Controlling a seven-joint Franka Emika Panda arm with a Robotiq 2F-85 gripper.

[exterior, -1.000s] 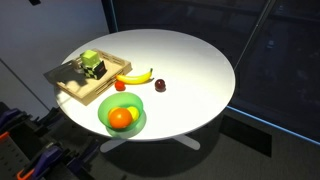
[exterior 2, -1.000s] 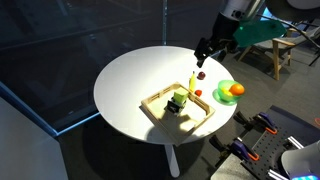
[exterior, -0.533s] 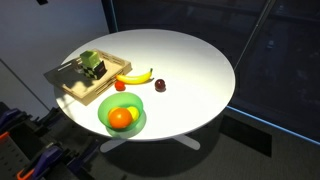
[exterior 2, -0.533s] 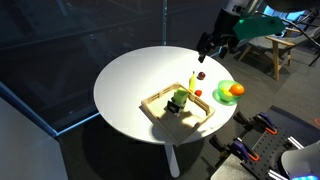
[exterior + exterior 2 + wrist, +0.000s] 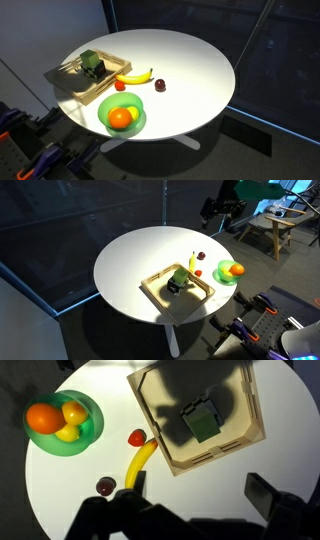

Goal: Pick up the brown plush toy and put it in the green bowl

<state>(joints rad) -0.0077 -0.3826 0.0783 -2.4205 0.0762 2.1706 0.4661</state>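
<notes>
The gripper [image 5: 222, 207] is held well above the white table [image 5: 190, 60] with its jaws spread wide — nothing is pinched or touched. The brown plush toy [image 5: 159, 86] is seen lying on the tabletop, just beside one end of the banana [image 5: 135, 76] — apart from the green bowl [image 5: 137, 103], in which an orange [image 5: 120, 118] is held.

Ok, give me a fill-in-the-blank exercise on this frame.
The brown toy lies on the ___, outside the green bowl. The bowl holds a yellow fruit and an ___. The small ball beside the banana is ___. The hand is ___ and holds nothing.
Missing words: table; orange; red; open.
</notes>
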